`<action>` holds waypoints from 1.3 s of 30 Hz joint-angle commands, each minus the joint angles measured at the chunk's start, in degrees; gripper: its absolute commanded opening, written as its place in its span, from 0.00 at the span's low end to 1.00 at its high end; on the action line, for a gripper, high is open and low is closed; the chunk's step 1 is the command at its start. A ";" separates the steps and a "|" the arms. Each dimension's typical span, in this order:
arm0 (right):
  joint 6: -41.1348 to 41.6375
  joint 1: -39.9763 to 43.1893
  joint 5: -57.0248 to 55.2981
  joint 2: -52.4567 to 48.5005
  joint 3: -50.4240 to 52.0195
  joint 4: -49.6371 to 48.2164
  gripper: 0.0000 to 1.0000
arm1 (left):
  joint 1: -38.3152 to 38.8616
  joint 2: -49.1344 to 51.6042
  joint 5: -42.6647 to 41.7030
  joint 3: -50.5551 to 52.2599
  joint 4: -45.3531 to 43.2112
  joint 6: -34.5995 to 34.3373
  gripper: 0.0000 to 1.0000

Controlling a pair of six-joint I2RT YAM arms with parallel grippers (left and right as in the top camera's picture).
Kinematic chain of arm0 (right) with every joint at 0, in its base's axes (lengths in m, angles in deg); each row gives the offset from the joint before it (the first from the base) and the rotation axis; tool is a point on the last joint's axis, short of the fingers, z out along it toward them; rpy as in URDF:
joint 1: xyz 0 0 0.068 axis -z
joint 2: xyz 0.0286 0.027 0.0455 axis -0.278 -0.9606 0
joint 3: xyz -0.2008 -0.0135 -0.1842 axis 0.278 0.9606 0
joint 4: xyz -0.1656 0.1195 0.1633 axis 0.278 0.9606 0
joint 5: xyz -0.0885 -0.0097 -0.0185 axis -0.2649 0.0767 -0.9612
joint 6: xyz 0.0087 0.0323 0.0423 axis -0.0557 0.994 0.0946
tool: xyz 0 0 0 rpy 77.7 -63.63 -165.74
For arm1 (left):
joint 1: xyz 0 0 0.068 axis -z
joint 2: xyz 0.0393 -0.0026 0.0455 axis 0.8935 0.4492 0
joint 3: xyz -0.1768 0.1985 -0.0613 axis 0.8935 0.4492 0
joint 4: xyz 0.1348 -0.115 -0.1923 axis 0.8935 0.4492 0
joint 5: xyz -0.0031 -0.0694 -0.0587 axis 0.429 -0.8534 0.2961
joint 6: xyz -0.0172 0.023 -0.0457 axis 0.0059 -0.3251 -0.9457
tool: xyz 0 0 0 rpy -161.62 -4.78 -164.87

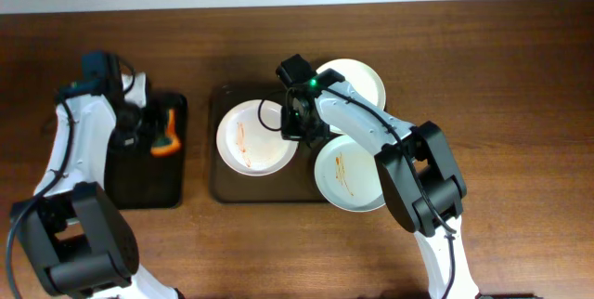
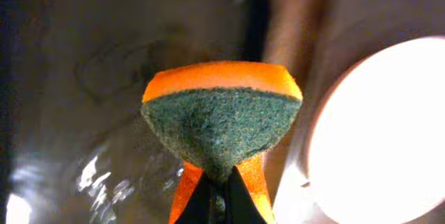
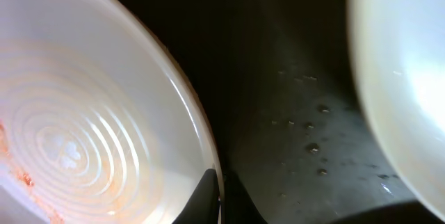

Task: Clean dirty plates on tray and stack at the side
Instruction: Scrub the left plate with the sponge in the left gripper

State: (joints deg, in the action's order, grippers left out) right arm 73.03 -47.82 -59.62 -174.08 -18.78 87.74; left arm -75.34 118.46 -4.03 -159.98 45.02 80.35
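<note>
Three white plates lie on the dark brown tray [image 1: 223, 188]. The left plate [image 1: 252, 138] has orange-red streaks. My right gripper [image 1: 295, 130] is shut on its right rim, one finger inside and one outside, as the right wrist view [image 3: 217, 200] shows with the plate [image 3: 83, 126]. The front right plate [image 1: 348, 171] is streaked too. The back right plate [image 1: 357, 81] looks plain white. My left gripper [image 1: 156, 130] is shut on an orange sponge with a green scouring face [image 2: 221, 123], above the small black tray [image 1: 148, 183].
The small narrow black tray stands left of the brown tray. Bare wooden table [image 1: 520, 104] lies to the right and along the front. Water droplets [image 3: 313, 140] dot the brown tray between the plates.
</note>
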 commanded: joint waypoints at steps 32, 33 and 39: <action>-5.51 2.89 7.45 -1.79 1.18 -1.68 0.04 | 18.91 16.90 10.36 -1.97 -6.19 -14.47 0.00; -5.49 2.89 7.45 -1.79 1.18 -1.70 0.04 | 19.21 16.90 15.02 -1.97 -6.97 -16.37 0.00; -5.49 2.89 7.45 -1.79 1.18 -1.70 0.04 | 23.06 16.87 22.43 -2.08 -6.62 -18.80 0.00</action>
State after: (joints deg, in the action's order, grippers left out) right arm 68.20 -44.94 -52.00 -174.80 -18.24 85.23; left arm -52.96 133.52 6.27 -162.67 37.54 64.24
